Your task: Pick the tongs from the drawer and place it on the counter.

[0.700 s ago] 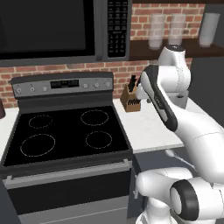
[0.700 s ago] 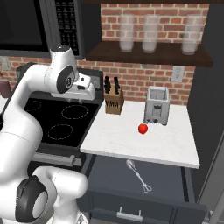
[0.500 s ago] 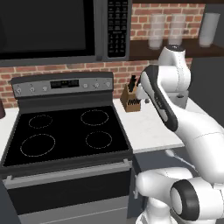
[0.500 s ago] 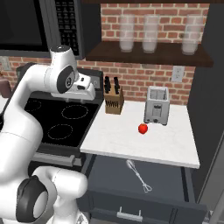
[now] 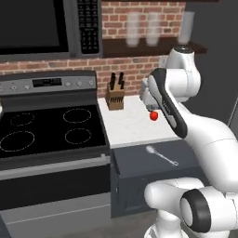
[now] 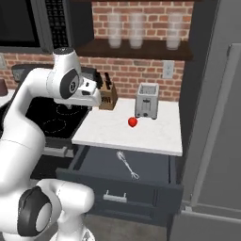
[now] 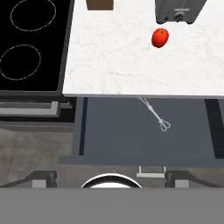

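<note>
Gripper [image 6: 94, 96] high above table [image 6: 155, 136], jaw state indeterminate; descend into open drawer [image 6: 99, 164], align across tongs [image 6: 127, 164] handle mid-length before closing.

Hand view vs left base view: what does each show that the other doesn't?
Hand view alone: the toaster and the drawer handle. Left base view alone: the microwave, the shelf cups and the arm. Both: the tongs lying in the open drawer, the red fruit and knife block on the counter, and the stovetop.
</note>
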You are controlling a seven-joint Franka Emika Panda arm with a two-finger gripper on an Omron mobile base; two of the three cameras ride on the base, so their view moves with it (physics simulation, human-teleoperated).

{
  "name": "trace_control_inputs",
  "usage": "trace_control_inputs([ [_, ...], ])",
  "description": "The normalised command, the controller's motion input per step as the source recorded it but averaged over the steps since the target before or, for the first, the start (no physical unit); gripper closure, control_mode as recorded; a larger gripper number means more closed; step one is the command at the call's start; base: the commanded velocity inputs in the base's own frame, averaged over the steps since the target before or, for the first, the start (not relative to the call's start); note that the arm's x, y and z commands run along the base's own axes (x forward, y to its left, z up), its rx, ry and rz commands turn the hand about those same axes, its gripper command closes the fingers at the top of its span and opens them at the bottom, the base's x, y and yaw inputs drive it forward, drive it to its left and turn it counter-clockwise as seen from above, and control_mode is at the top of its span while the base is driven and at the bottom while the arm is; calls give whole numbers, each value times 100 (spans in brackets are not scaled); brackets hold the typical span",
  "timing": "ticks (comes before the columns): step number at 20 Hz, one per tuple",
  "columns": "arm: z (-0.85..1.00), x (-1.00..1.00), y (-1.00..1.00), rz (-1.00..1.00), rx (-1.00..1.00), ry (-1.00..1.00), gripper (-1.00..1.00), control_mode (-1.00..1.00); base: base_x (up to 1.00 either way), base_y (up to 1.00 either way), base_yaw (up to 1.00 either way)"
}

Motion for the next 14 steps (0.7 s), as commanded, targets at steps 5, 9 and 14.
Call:
trace_control_inputs([
  [5, 0, 0, 0, 0, 0, 0, -100, 100, -54, -67, -7],
  [9, 0, 0, 0, 0, 0, 0, -100, 100, -21, -19, -6],
  [14, 0, 0, 0, 0, 0, 0, -100, 100, -1, 8, 0],
])
